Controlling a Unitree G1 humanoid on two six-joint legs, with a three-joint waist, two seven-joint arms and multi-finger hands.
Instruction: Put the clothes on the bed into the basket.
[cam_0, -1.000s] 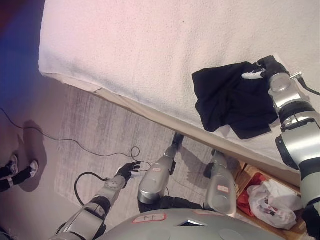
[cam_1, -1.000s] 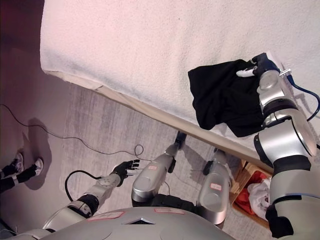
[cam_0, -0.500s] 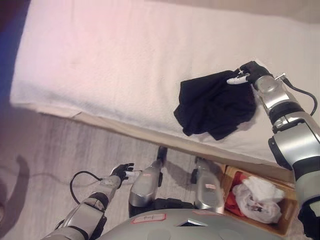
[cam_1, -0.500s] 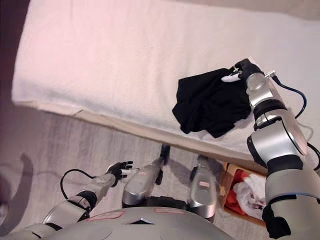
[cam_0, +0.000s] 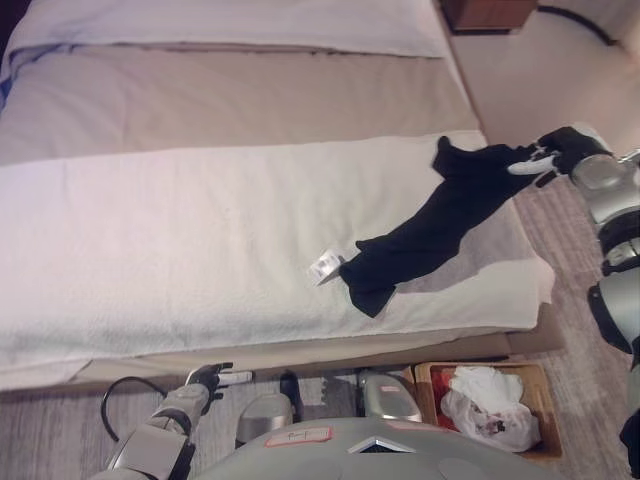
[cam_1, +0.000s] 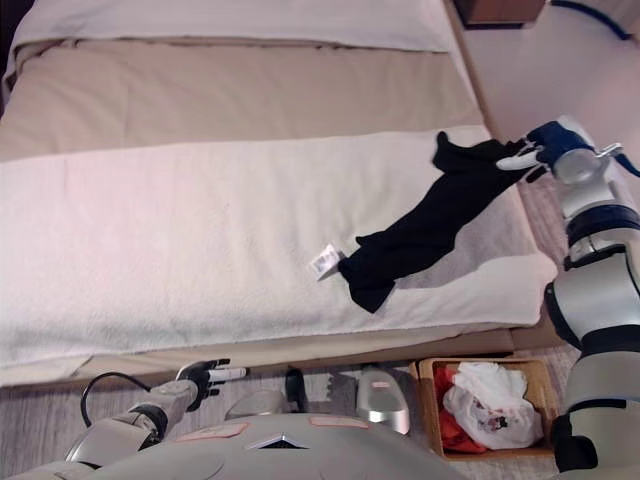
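Observation:
A black garment (cam_0: 430, 225) hangs from my right hand over the white blanket (cam_0: 180, 250) on the bed, with a white tag (cam_0: 324, 265) at its lower end. My right hand (cam_0: 555, 155) is shut on the garment's far end at the bed's right edge and holds it lifted high. My left hand (cam_0: 208, 378) hangs at about bed-top height at the bed's near side, fingers relaxed and empty. The wooden basket (cam_0: 540, 410) stands on the floor at lower right, with white and red clothes (cam_0: 490, 405) in it.
The bed has a beige cover (cam_0: 230, 95) and a white folded sheet towards its far end. A dark wooden nightstand (cam_0: 490, 12) stands at the top right. Carpet lies to the right of the bed.
The camera has tilted up, so more of the bed now shows. My right hand has lifted the black garment from a bunched heap into a long hanging strip towards the bed's right edge.

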